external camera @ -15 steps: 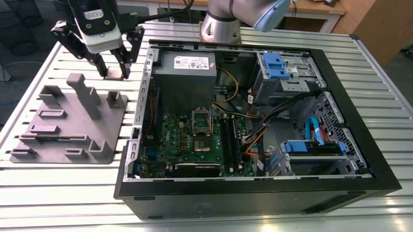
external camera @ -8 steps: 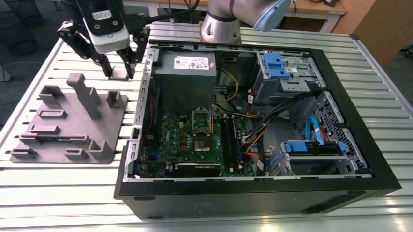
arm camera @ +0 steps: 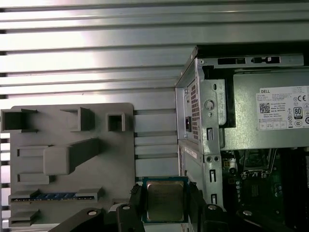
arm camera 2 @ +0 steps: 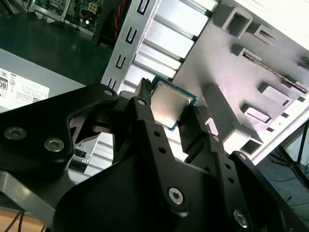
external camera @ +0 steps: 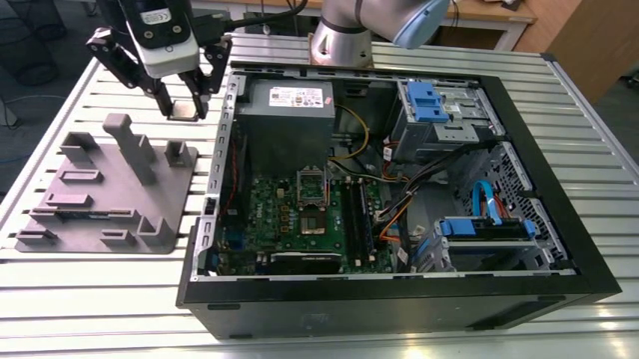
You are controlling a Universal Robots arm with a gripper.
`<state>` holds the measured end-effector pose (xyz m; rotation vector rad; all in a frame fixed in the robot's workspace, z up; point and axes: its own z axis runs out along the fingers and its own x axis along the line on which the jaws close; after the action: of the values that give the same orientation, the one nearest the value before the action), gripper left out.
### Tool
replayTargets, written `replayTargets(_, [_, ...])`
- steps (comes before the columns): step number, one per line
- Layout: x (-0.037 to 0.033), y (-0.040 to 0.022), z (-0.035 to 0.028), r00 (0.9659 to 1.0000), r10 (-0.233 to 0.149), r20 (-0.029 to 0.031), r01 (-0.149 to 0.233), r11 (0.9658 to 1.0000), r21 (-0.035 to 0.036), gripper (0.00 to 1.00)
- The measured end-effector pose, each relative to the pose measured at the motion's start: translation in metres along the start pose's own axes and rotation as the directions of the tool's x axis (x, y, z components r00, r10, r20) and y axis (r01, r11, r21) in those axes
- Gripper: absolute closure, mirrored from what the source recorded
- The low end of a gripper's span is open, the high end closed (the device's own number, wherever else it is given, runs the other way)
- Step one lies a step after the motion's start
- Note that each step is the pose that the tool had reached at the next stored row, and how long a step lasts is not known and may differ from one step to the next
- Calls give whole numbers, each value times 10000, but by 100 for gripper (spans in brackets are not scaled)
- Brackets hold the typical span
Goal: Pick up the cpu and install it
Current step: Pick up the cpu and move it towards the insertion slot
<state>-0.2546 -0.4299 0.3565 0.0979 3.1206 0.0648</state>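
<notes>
Half done I reckon: my pincer [arm camera: 165, 207] is clamped on the cpu [arm camera 2: 170, 104], tray [arm camera: 113, 162] on one side of it, case [arm camera: 205, 121] on the other, seating not yet done.

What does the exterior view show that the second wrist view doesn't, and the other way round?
The exterior view adds the whole open computer case, its blue drive holders and the silver socket frame inside. The second wrist view adds a close look at the chip: a shiny square top with a green edge. Both show the gripper shut on the chip, the grey tray and the slatted table.
</notes>
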Motion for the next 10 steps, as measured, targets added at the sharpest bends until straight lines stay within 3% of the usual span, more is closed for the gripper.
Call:
replayTargets(4, [-40,3,0,10000,0,-1,0,10000,1,53])
replayTargets(10, [-169,11,2,10000,0,-4,0,10000,2,53])
